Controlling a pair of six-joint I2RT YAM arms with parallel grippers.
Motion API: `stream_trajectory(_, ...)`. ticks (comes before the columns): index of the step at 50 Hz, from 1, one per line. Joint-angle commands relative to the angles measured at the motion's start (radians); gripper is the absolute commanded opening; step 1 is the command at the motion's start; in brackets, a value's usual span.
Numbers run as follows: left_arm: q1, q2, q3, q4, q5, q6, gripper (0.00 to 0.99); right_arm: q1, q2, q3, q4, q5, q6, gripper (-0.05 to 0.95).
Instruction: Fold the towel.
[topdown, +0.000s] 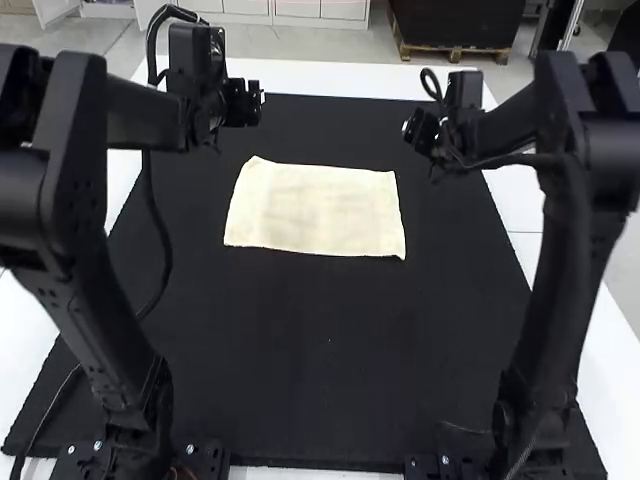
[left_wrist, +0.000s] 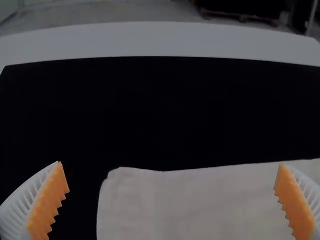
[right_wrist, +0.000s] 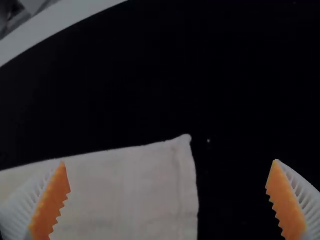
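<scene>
We see the cream, rectangular cloth towel (topdown: 315, 208) lying flat on the large black mat (topdown: 320, 350), straight toward twelve o'clock from the mat's middle, its long sides running roughly from nine to three. Its outline is a little uneven and faint creases cross it, though we cannot tell how many layers it has. In the right wrist view we make out a small raised nub at one corner. Outward from the towel, toward eleven o'clock, we find the left gripper (topdown: 260, 99) raised above the mat; in its wrist view its white, ribbed fingers with orange pads (left_wrist: 49, 202) stand wide open, with nothing between them touched. Toward two o'clock from the towel we see the right gripper (topdown: 409, 128), also raised and apart from the cloth, its matching orange pads (right_wrist: 50, 202) spread wide and gripping nothing. The black, jointed left arm (topdown: 110, 300) rises from about seven o'clock and the black, jointed right arm (topdown: 555, 300) from about five. A thin black cable (topdown: 160, 225) trails beside the left arm. Farthest out, the smooth white tabletop (topdown: 340, 76) borders the mat at twelve, three and nine o'clock.
</scene>
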Motion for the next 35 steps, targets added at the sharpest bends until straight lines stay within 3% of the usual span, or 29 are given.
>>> stream_trajectory(1,0.000,0.034,0.072,0.010,0.028,-0.010,0.972,0.012,0.060,0.083,0.006,-0.029,0.025,0.91)
stream_trajectory(16,-0.002,0.218,0.217,-0.021,0.055,-0.034,0.972,0.025,0.197,0.250,-0.057,-0.029,0.033,0.91)
stream_trajectory(35,-0.003,0.318,0.296,-0.019,0.055,-0.045,0.972,0.031,0.333,0.382,-0.108,-0.049,0.050,0.91)
